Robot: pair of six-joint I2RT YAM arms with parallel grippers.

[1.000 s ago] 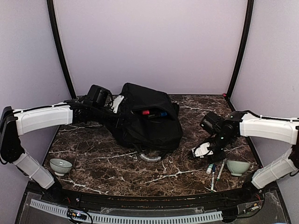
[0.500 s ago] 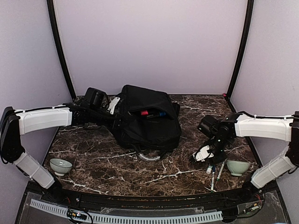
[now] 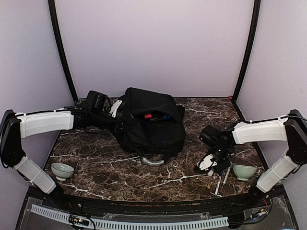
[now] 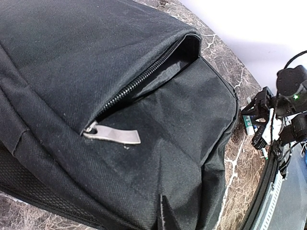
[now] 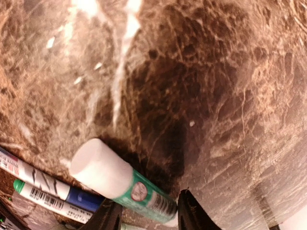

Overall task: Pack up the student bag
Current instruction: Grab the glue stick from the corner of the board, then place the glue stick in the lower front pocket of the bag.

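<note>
The student bag (image 3: 151, 124), a large black backpack, lies mid-table with its top pocket unzipped; red and blue items (image 3: 156, 116) show inside. My left gripper (image 3: 115, 108) is shut on the bag's left edge. In the left wrist view black fabric fills much of the frame, with the zipper pull (image 4: 112, 135) and one fingertip (image 4: 165, 214) showing. My right gripper (image 3: 211, 166) is down at the table on the right. Its open jaws stand either side of a glue stick (image 5: 122, 182) with a white cap and green body. I cannot tell whether the fingertips (image 5: 189, 213) touch it.
Blue and green markers (image 5: 43, 187) lie just right of the glue stick, near the right bowl (image 3: 244, 171). A second pale bowl (image 3: 62, 170) sits front left. The bag's grey handle loop (image 3: 153, 161) points toward me.
My right gripper has moved down and toward the near edge onto the glue stick, and its jaws have narrowed. The left gripper and bag have shifted very slightly.
</note>
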